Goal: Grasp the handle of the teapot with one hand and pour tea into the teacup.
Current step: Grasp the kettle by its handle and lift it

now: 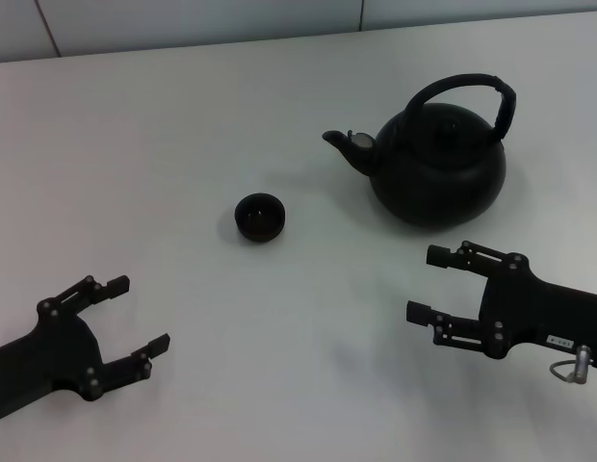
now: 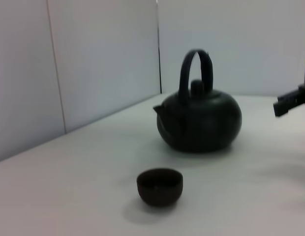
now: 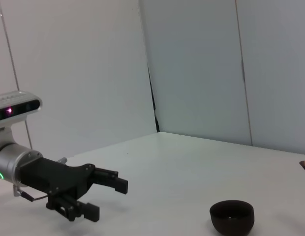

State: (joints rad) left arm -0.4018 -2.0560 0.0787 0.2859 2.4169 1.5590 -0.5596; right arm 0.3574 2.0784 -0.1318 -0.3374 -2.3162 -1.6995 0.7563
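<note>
The matte-black teapot (image 1: 438,166) stands upright at the right rear of the white table, spout pointing left, its arched black handle (image 1: 472,89) standing up over the lid. It also shows in the left wrist view (image 2: 199,120). The tiny dark teacup (image 1: 259,217) sits left of the spout, apart from it; it also shows in the left wrist view (image 2: 160,186) and the right wrist view (image 3: 231,216). My right gripper (image 1: 426,285) is open and empty, in front of the teapot. My left gripper (image 1: 140,313) is open and empty at the front left, in front of the cup.
The white table (image 1: 183,125) ends at a pale panelled wall (image 1: 183,19) behind. In the right wrist view the left arm (image 3: 54,182) shows across the table. A right fingertip (image 2: 290,101) shows in the left wrist view beside the teapot.
</note>
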